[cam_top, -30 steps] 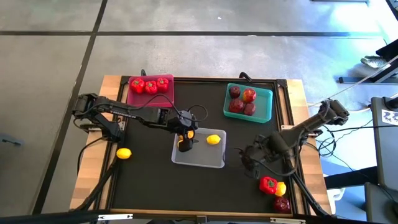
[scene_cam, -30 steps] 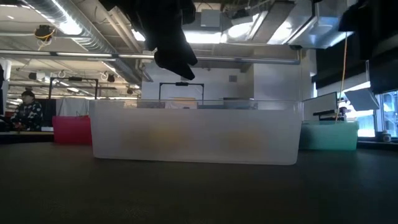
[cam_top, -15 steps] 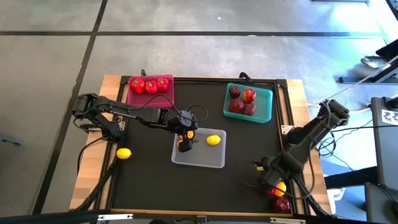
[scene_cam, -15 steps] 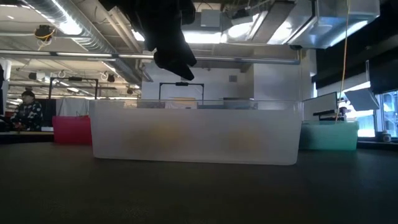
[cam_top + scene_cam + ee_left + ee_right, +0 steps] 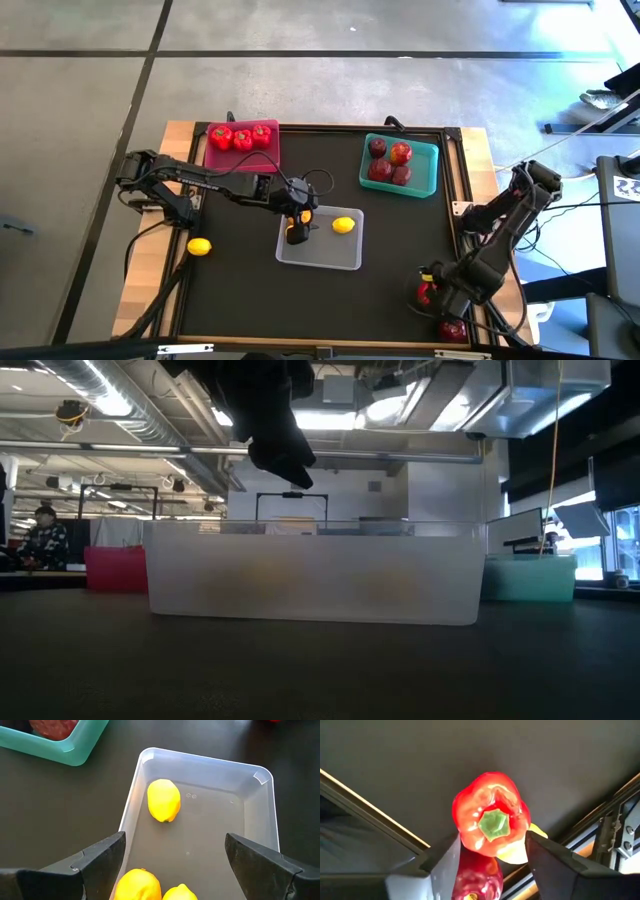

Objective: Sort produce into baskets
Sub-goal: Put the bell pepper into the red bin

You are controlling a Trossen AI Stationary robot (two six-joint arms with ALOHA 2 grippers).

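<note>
My right gripper (image 5: 437, 292) (image 5: 492, 845) is open at the table's near right corner, pointing down over a red bell pepper (image 5: 490, 815) that stands stem up on the mat. Its fingers stand on either side of the pepper. A yellow lemon (image 5: 517, 851) and a dark red apple (image 5: 477, 877) lie right beside the pepper. My left gripper (image 5: 297, 226) (image 5: 175, 845) is open and empty above the translucent tray (image 5: 325, 258), which holds three lemons (image 5: 163, 800).
The pink tray (image 5: 265, 152) at the far left holds three peppers. The teal tray (image 5: 428, 172) at the far right holds several apples. One lemon (image 5: 199, 246) lies on the mat at the left edge. The raised table rim (image 5: 375, 812) runs close beside the pepper.
My right gripper has gone toward the table's near right corner and down, and now stands over the red pepper there. My left gripper has kept still over the translucent tray.
</note>
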